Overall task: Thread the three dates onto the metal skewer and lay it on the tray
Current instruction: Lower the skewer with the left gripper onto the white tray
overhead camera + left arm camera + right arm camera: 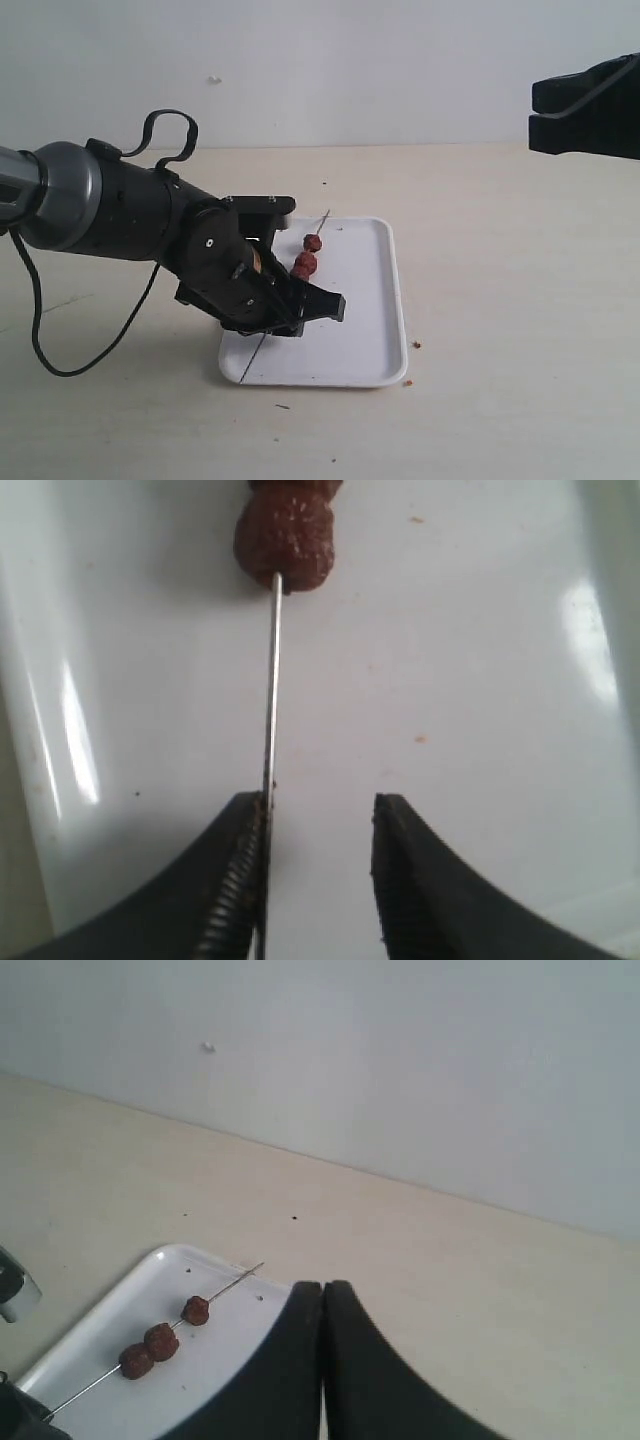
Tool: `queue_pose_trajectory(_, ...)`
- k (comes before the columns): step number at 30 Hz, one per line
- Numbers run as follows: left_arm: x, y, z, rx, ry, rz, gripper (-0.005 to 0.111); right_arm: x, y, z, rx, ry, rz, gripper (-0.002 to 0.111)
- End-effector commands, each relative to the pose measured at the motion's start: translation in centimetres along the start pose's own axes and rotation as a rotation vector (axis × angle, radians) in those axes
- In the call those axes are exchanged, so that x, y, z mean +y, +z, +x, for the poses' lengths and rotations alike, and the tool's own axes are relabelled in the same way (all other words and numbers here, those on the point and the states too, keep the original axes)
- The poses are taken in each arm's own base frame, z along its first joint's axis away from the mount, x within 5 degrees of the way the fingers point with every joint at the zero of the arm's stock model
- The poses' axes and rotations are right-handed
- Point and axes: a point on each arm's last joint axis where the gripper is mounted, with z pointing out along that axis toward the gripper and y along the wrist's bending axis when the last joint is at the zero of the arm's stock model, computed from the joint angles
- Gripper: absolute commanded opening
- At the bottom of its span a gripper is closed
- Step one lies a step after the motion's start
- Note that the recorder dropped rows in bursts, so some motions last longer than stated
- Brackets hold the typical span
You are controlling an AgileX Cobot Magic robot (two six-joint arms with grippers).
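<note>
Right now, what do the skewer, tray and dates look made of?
Skewer: thin grey rod with a bright glint, likely metal. Tray: smooth glossy white with streaky reflections; plastic or glazed ceramic, unclear. Dates: wrinkled, matte reddish-brown, seemingly dried fruit.

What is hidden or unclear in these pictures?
- Exterior view: the left gripper covers the middle of the metal skewer; the dates are too small to count.
- Left wrist view: the top edge cuts off all but one date.
- Exterior view: the right edge cuts off the right gripper.
- Right wrist view: its jaws cover part of the tray.
</note>
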Motion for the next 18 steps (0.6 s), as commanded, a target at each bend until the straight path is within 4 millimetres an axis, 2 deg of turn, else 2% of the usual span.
queue_pose_trajectory(1,-0.4,-0.1,-0.1,-0.013,-0.004,0.013,0.038,0.0,-0.1,0.1,0.000,0.000,-0.001,0.000)
queue_pose_trajectory(4,-0.8,0.0,0.1,-0.010,0.007,0.017,0.043,0.0,-0.1,0.1,0.000,0.000,-0.001,0.000)
queue_pose_trajectory(7,-1.4,-0.1,0.4,-0.007,0.027,0.024,0.059,0.0,-0.1,0.1,0.001,-0.002,-0.001,0.000)
queue_pose_trajectory(10,-1.5,-0.1,0.4,-0.010,0.029,0.026,0.069,0.0,-0.1,0.3,0.005,-0.001,-0.003,0.000)
queue_pose_trajectory(18,-1.5,-0.1,0.4,-0.011,0.057,0.026,0.069,0.0,-0.1,0.6,0.016,0.001,-0.004,0.000)
